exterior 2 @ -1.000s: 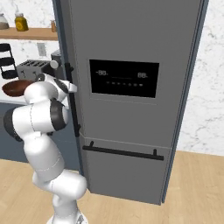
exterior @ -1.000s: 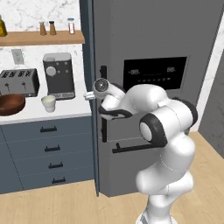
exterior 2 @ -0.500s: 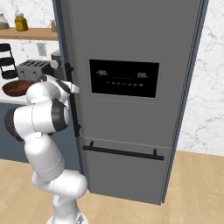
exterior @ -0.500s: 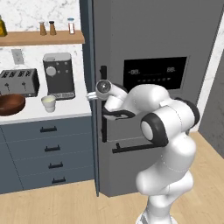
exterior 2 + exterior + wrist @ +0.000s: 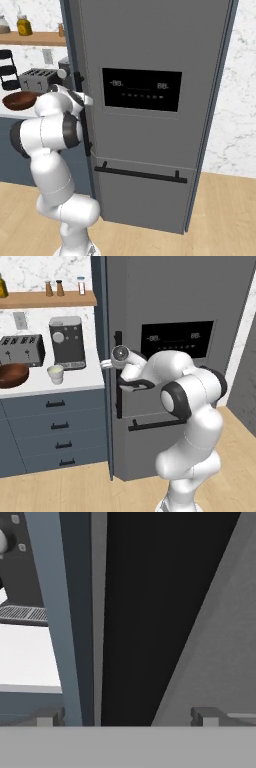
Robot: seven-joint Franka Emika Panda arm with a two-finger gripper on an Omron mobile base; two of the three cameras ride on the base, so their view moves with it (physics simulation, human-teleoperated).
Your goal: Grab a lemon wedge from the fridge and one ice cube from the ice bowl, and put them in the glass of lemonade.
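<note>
The fridge (image 5: 180,301) is closed, so the lemon wedge is hidden. My gripper (image 5: 114,364) is at the upper part of the door's black vertical handle (image 5: 118,376), seen also in the right base view (image 5: 80,107). In the hand view the handle (image 5: 145,612) runs up between my fingertips (image 5: 47,717), which stand wide apart on either side of it, so the gripper is open. The reddish-brown ice bowl (image 5: 12,375) and the pale glass of lemonade (image 5: 55,374) sit on the white counter left of the fridge.
A toaster (image 5: 20,350) and a dark coffee machine (image 5: 67,342) stand at the back of the counter (image 5: 75,387), above blue-grey drawers (image 5: 57,423). A wooden shelf (image 5: 47,299) carries small bottles. A second horizontal handle (image 5: 155,423) crosses the fridge's lower door.
Almost nothing differs: my hand has crept a touch closer to the fridge handle, and the door stays closed.
</note>
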